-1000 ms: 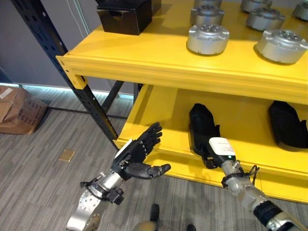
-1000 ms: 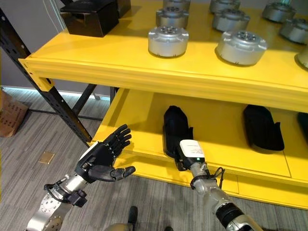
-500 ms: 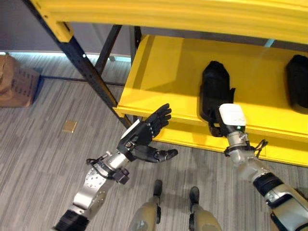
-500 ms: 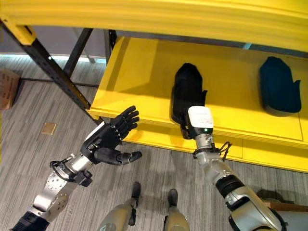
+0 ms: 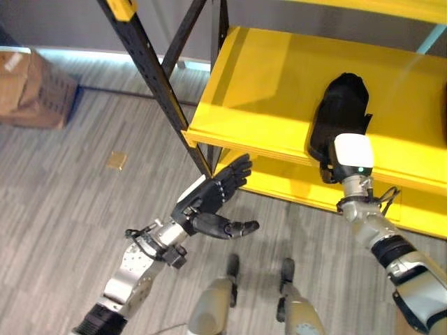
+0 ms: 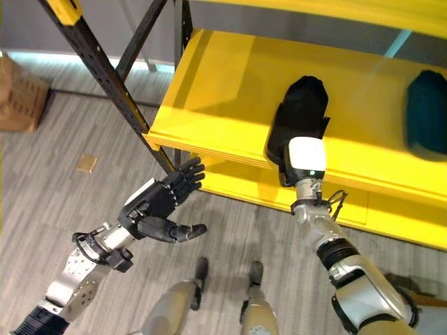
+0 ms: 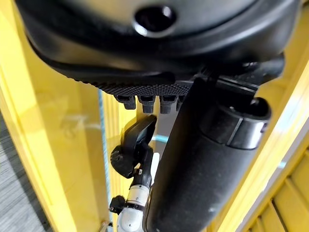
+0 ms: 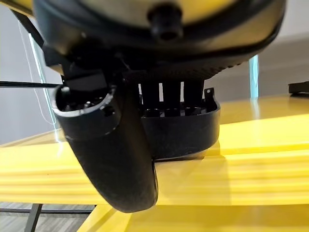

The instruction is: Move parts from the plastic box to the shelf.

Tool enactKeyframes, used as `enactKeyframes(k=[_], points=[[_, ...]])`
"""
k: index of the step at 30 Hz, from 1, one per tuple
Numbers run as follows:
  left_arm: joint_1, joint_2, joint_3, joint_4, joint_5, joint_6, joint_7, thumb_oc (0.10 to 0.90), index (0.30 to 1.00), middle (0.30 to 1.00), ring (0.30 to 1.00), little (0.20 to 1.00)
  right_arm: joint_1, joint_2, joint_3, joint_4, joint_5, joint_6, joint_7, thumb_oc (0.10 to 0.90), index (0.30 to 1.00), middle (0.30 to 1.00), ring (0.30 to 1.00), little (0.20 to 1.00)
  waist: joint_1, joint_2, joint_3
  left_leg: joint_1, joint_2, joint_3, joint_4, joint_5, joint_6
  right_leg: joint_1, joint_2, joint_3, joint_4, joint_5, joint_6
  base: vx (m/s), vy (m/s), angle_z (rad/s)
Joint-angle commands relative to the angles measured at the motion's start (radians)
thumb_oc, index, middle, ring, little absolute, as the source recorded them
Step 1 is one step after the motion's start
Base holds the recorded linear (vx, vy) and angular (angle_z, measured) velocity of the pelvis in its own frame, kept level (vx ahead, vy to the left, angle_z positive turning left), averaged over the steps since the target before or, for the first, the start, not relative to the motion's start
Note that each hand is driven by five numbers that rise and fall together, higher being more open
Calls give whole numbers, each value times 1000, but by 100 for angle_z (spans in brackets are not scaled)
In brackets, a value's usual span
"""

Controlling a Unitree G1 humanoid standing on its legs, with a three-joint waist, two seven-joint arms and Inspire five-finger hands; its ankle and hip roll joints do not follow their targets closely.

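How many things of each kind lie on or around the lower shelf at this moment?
Black parts on the yellow shelf: 2
Cardboard box on the floor: 1
Small tan piece on the floor: 1
Total: 4

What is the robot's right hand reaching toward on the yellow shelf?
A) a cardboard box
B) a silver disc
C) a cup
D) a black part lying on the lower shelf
D: the right hand is at the front edge of the black part on the lower shelf.
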Motion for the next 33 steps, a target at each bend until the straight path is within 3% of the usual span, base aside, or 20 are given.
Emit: enactKeyframes(k=[1, 3, 7, 14, 22, 29, 31, 33], points=[[4, -2, 37, -145, -37, -81, -18, 900, 1000, 1000, 1000, 1000, -119, -72, -4, 83, -53, 31, -20, 400, 300, 300, 300, 300, 55, -20, -64, 81, 7, 8, -39, -27, 9, 62, 7, -16, 19, -70, 3, 25, 3, 17], [13, -2, 41, -147, -38, -79, -19, 900, 1000, 1000, 1000, 1000, -114, -86, -9, 43, -78, 23, -16, 400, 300, 300, 300, 300, 52, -25, -70, 86, 9, 10, -41, -27, 9, 65, 8, -14, 18, -69, 4, 47, 4, -5], [63, 3, 57, -168, -35, -76, -15, 900, 1000, 1000, 1000, 1000, -38, -146, -45, -203, -155, 23, 32, 400, 300, 300, 300, 300, 31, -50, -101, 114, 18, 24, -41, -37, 9, 85, 10, -2, 17, -72, 9, 90, 0, 0], [99, 2, 66, -172, -35, -73, -16, 900, 1000, 1000, 1000, 1000, 33, -189, -96, -387, -238, 10, 96, 400, 300, 300, 300, 300, 13, -71, -136, 142, 26, 35, -42, -47, 7, 107, 16, 13, 13, -76, 12, 63, -6, -1], [132, 15, 64, -166, -42, -78, -45, 900, 1000, 1000, 1000, 1000, 52, -246, -105, -463, -292, 1, 156, 400, 300, 300, 300, 300, 7, -92, -190, 174, 37, 36, -35, -62, 4, 140, 22, 15, 18, -94, 12, 61, -71, 0], [128, 16, 68, -157, -57, -79, -55, 900, 1000, 1000, 1000, 1000, 29, -262, -102, -486, -285, 1, 214, 400, 300, 300, 300, 300, -3, -103, -232, 197, 58, 32, 2, -81, -12, 166, 40, 11, 34, -123, -9, 43, -146, 2], [126, 9, 70, -155, -64, -75, -49, 900, 1000, 1000, 1000, 1000, 13, -259, -91, -486, -280, -3, 233, 400, 300, 300, 300, 300, -4, -108, -237, 190, 60, 23, 56, -97, -18, 169, 48, 13, 47, -131, -22, 33, -205, 5], [121, -13, 74, -149, -68, -59, -66, 900, 1000, 1000, 1000, 1000, -18, -230, -75, -475, -280, -3, 265, 400, 300, 300, 300, 300, -2, -119, -222, 132, 56, 27, 273, -113, -14, 166, 59, 18, 86, -148, -57, 18, -251, 2]])
